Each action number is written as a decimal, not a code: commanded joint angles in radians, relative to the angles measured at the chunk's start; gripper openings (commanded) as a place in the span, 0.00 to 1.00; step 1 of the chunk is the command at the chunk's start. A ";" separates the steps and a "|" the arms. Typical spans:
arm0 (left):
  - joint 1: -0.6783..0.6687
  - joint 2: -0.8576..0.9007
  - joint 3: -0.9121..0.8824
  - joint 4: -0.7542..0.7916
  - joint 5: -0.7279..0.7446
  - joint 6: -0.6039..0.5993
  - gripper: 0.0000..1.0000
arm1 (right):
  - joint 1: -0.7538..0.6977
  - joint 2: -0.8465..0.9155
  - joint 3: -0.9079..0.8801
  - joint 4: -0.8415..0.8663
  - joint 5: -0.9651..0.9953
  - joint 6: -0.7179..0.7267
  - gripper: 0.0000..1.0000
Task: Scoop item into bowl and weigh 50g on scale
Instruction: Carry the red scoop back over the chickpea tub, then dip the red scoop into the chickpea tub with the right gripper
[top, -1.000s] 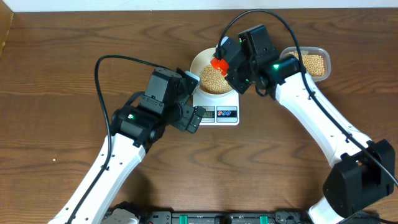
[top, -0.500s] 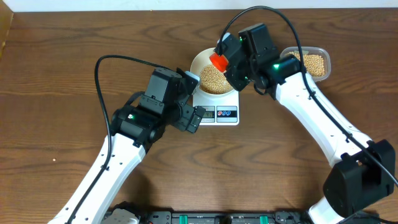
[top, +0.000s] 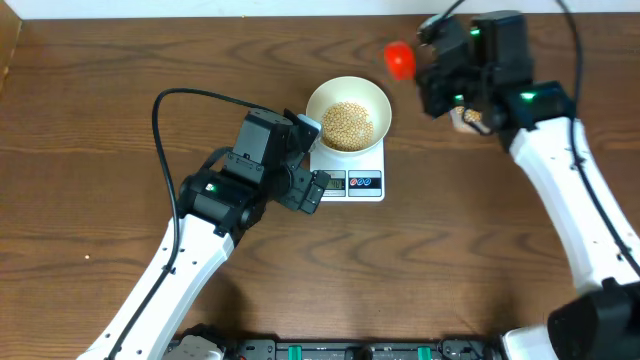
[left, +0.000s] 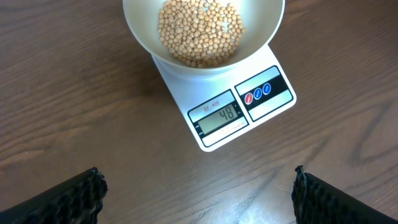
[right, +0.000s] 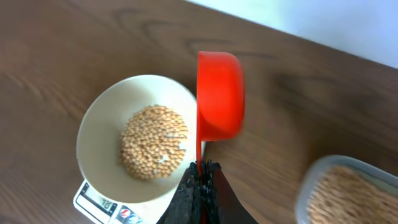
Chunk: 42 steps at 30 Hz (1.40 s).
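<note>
Beans (left: 200, 32) are piled in the middle of the white bowl (left: 140, 25), which is parked on the scale (left: 185, 93) right ahead of the left hand (left: 196, 186). That hand is spread wide with nothing in it, and it's hung back far enough that the display (left: 222, 114) can be read. Looks like 48, so a pinch more is probably needed. The red scoop (right: 219, 93) is pinched by its thin handle in the right hand (right: 200, 180), which is clamped tight on it. It's held out past the fingertips over bare counter (left: 62, 93), with the bowl off to one side and the clear tub (right: 348, 186) of spare beans off to the other, presumably so a top-up can be fetched. Whether anything is in the scoop can't be told, since it's blurred and seen from the back. The counter is dark brown wood grain, fairly matte, and a pale strip of wall (right: 311, 18) is seen along its far edge.
</note>
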 joint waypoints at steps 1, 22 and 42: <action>0.003 -0.003 -0.004 -0.002 0.005 0.010 0.98 | -0.077 -0.040 0.024 -0.027 -0.013 0.044 0.01; 0.003 -0.002 -0.004 -0.002 0.005 0.010 0.97 | -0.323 0.083 0.002 -0.237 0.131 0.104 0.01; 0.003 -0.002 -0.004 -0.002 0.005 0.010 0.97 | -0.296 0.229 0.002 -0.206 0.014 0.105 0.01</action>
